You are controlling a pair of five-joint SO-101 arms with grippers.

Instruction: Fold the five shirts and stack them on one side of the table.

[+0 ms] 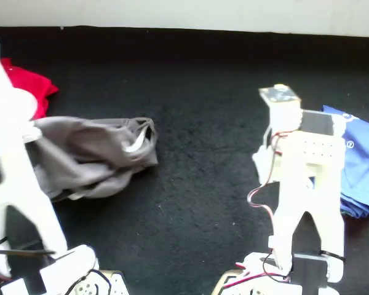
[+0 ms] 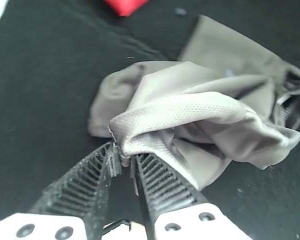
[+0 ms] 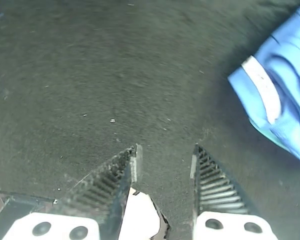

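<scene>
Black table (image 1: 203, 184); left hand (image 2: 124, 162) grips crumpled grey shirt (image 2: 200, 120), right hand (image 3: 165, 160) released beside blue shirt (image 3: 285, 100); most folding seemingly remains.

The grey shirt (image 2: 190, 112) is seen as soft matt cloth with a fine mesh weave, and the blue shirt (image 3: 285, 100) as smoother cloth. The table (image 3: 115, 65) is covered in matt black, slightly fuzzy fabric. The right gripper (image 3: 165, 150) is made of ribbed black plastic set on smooth white plastic.

The red shirt (image 1: 31, 86) is partly covered by the left arm (image 1: 15, 184). One end of the grey shirt (image 1: 92, 150) is hidden behind that arm. The blue shirt (image 1: 364, 166) is cut off at the edge and partly covered by the right arm (image 1: 307, 184).
</scene>
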